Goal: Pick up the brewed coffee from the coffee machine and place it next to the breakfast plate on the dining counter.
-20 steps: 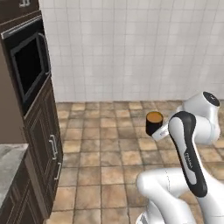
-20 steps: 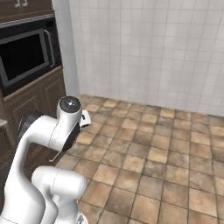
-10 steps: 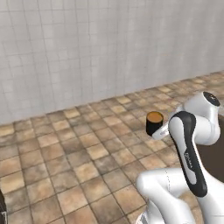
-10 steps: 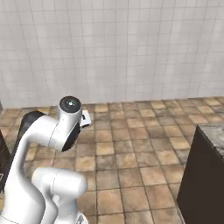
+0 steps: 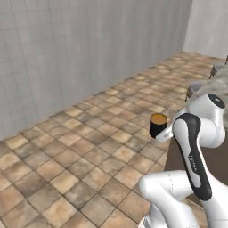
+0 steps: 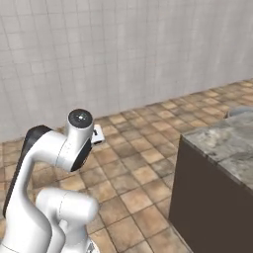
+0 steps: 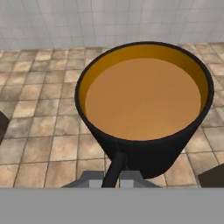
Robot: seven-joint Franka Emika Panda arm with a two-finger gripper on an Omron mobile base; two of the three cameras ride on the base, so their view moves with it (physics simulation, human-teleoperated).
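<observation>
The brewed coffee is a black mug filled to just below the rim with orange-brown liquid, held upright in the air above the tiled floor, its surface level and its rim round and unbroken. In the hand view it sits dead ahead of the gripper, just past the fingertips, with its lower wall pressed close against them at 6 o'clock; a thin dark handle runs down from the mug's side wall toward the grey gripper body. The gripper is clenched on the mug, though the contact of the pads themselves is hidden behind the grey gripper body. In the left base view the mug hangs at the end of the arm, at 9 o'clock from the white wrist, well clear of the floor below it.

Around it lies brown and tan floor tiling, running back to a pale tiled wall at 12 o'clock. In the right base view a marble-topped desk with a dark brown side stands at 3 o'clock from the arm, well apart from the mug; this looks to be the dining counter. A grey rounded edge shows at its far end, too small to tell what it is.
</observation>
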